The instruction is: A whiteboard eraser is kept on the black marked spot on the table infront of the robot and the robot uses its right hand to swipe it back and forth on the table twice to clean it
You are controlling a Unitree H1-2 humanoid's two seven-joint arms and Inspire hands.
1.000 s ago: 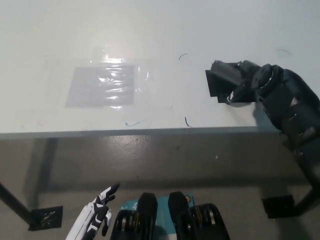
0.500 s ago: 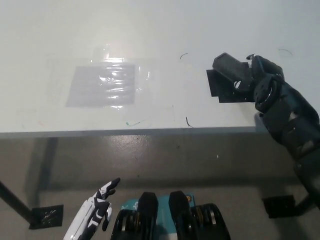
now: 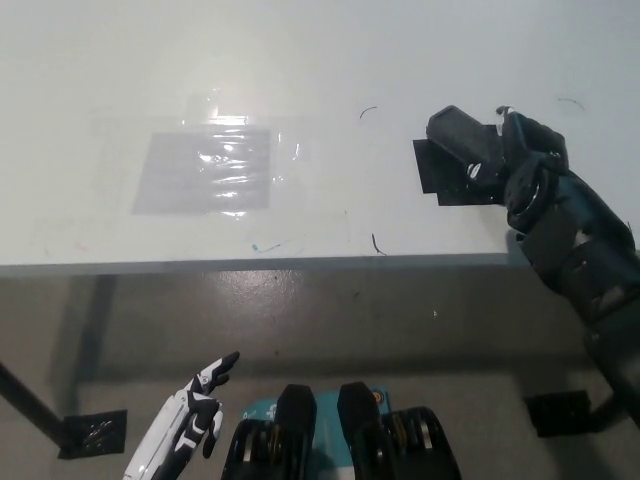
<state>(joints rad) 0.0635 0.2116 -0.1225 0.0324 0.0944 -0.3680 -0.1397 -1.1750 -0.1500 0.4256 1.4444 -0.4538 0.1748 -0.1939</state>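
Note:
In the head view a dark whiteboard eraser (image 3: 458, 133) sits over the upper part of the black marked spot (image 3: 432, 176) at the right of the white table (image 3: 320, 60). My black right hand (image 3: 515, 160) reaches in from the right and is shut on the eraser's right end. The eraser looks tipped up off the surface, though I cannot tell whether its far edge touches. My white left hand (image 3: 195, 415) rests low at the lower left, below the table edge, open with fingers spread.
A grey rectangle under shiny clear tape (image 3: 205, 170) lies left of centre on the table. Small pen marks (image 3: 374, 243) dot the surface near the front edge (image 3: 250, 265). Table foot plates (image 3: 93, 434) stand on the floor below.
A second ago the eraser lay flatter on the black spot under my right hand; the hand has since turned and drawn slightly up and right, tipping the eraser. The last half second shows almost no movement.

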